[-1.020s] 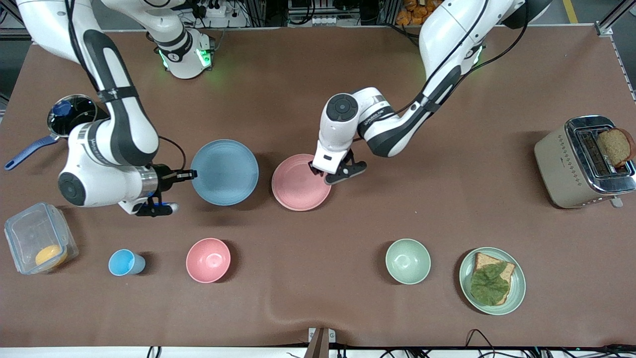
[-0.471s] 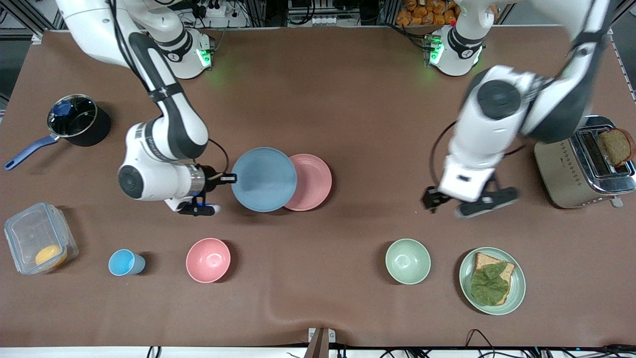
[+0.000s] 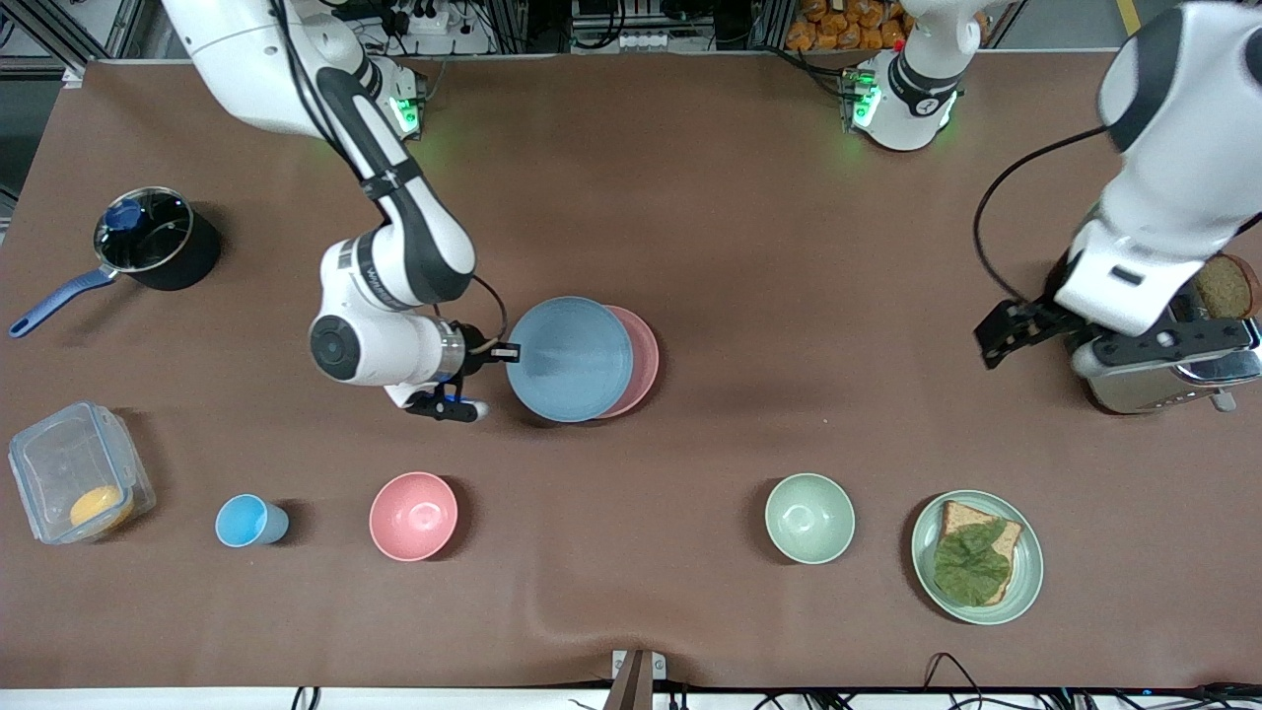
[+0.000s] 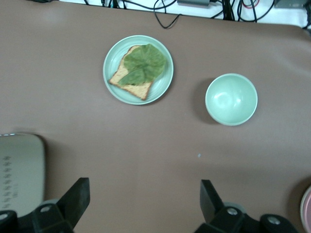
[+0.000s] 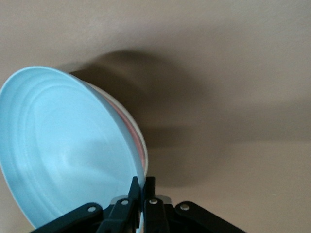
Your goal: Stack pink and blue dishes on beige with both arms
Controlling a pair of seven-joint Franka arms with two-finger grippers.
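My right gripper (image 3: 509, 351) (image 5: 142, 187) is shut on the rim of the light blue plate (image 3: 570, 360) (image 5: 63, 155). That plate covers most of the pale pink plate (image 3: 646, 360) (image 5: 141, 151), which lies mid-table and shows only as a crescent toward the left arm's end. I cannot tell whether the two plates touch. The beige plate is hidden or out of view. My left gripper (image 3: 1070, 345) (image 4: 143, 199) hangs open and empty over the table beside the toaster, well apart from the plates.
A toaster (image 3: 1119, 330) with bread stands at the left arm's end. Nearer the front camera are a green bowl (image 3: 809, 518), a green plate (image 3: 1025, 582) with toast, a pink bowl (image 3: 413, 516) and a blue cup (image 3: 246, 521). A pot (image 3: 153, 237) and a clear box (image 3: 79, 483) stand at the right arm's end.
The left gripper let go of the pink plate and swung away to the toaster. The right arm carried the blue plate toward the left arm's end, over the pink plate.
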